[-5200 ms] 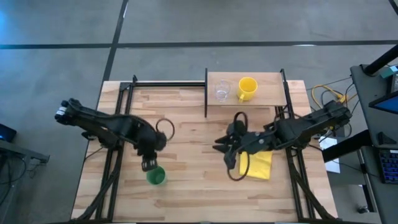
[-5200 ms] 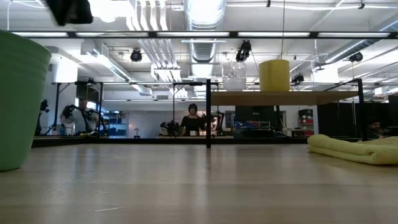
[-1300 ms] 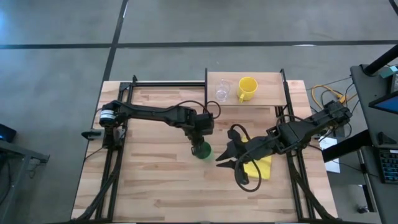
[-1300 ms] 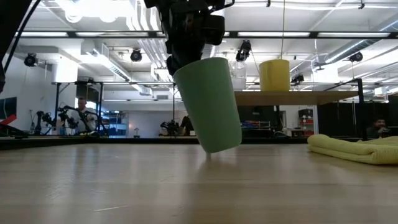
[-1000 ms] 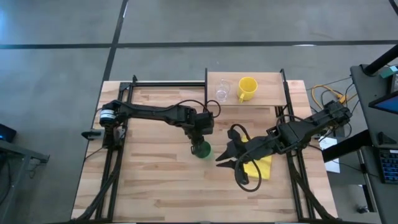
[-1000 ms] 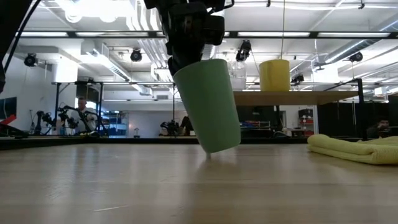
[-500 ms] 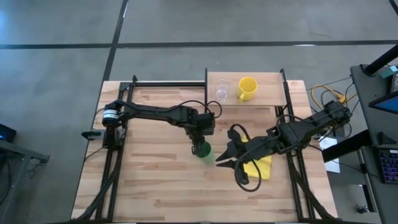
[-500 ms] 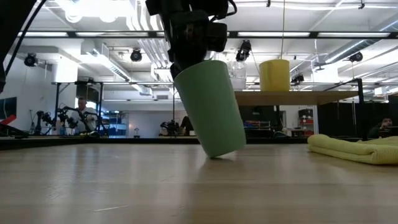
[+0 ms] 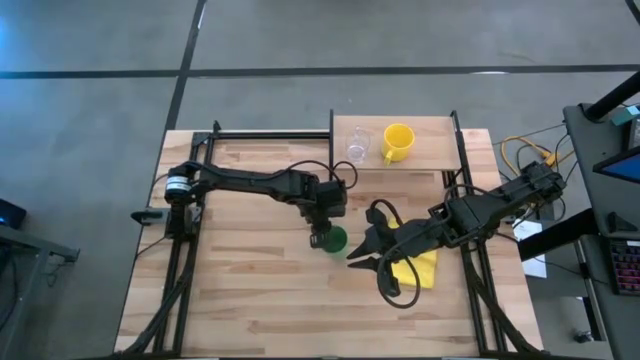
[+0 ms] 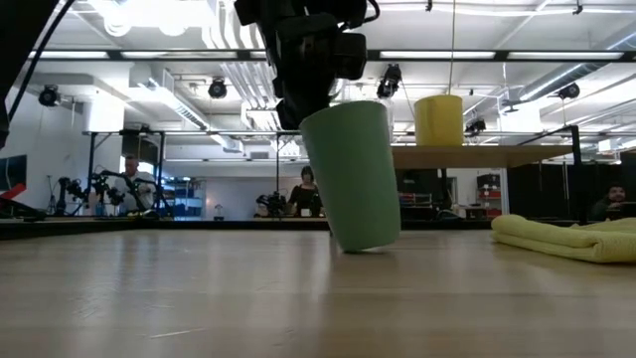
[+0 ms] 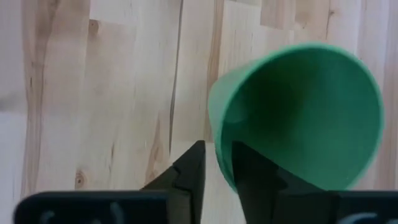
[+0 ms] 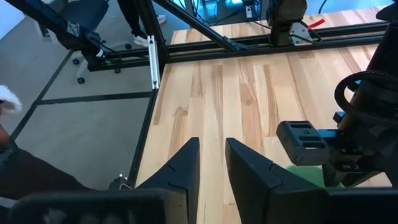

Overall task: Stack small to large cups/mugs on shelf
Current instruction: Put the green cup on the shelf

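Observation:
The green tapered cup [image 9: 334, 240] [image 10: 353, 179] is near the table's middle, tilted, with my left gripper [image 9: 322, 230] [image 11: 217, 147] shut on it from above. My right gripper [image 9: 351, 256] [image 12: 212, 143] is open just right of the cup, above the left edge of the yellow cloth [image 9: 420, 266], touching nothing. On the shelf [image 9: 437, 150] [image 10: 477, 156] at the far right, the small clear cup [image 9: 357, 148] and the yellow mug [image 9: 397, 142] [image 10: 438, 120] stand upright side by side. My left gripper pinches the green cup's rim [image 11: 219, 163], with one finger [image 11: 249, 171] inside the cup and the other finger [image 11: 189, 174] outside. The fingers come from above, pointing down. The cup hangs tilted below them, its base [image 10: 370, 247] down at the tabletop.
Black metal rails [image 9: 270, 134] run along the table's far and side edges. The yellow cloth [image 10: 566, 239] lies on the right. Bare wood stretches left and near of the cup. People sit in the room beyond the table.
My left gripper has carried the green cup a little toward the table's right edge and down. The cup was lifted clear and more tilted; now it leans less and its base is at the tabletop. My right gripper has moved a little at the same height.

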